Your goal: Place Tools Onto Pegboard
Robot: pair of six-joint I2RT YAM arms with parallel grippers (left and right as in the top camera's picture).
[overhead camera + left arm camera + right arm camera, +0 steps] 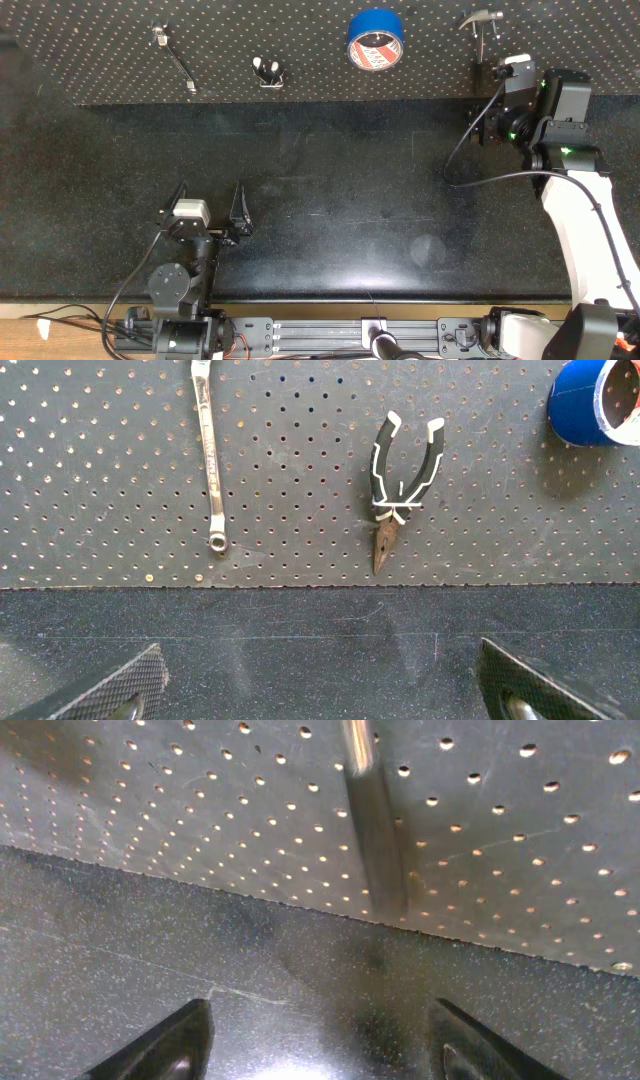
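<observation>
Evidently the hammer (375, 830) is hung on the pegboard (100, 50), so the right gripper (320, 1045) and left gripper (320, 690) are held wide, empty

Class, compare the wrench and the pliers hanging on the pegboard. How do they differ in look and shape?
The wrench is one slim bare-metal bar; the pliers have two black handles edged in white. The wrench ends in a ring, the pliers in a pointed nose. The wrench is the longer. Both hang on the pegboard, apart.
</observation>
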